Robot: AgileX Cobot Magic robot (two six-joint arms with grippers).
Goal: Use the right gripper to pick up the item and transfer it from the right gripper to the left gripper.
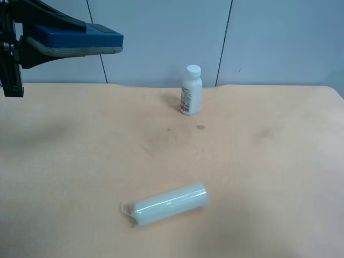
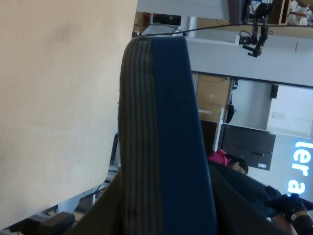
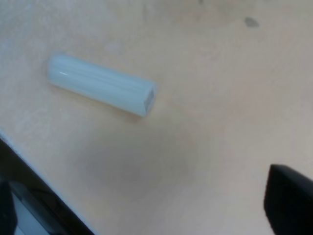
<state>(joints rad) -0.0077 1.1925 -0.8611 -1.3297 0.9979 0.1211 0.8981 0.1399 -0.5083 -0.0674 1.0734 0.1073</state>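
Eraser [image 2: 166,112] btwn jaws of left end effector [image 2: 164,186]

The whiteboard eraser [image 1: 75,37], blue plastic top over ribbed grey felt, hangs in the air well above the tabletop [image 1: 269,177]. It lies about level, blue side up. The all-black left gripper [image 1: 62,40] has its jaws clamped on it from above and below. Of the right gripper [image 3: 289,201] only two blurred black corners show, probably the two fingers.
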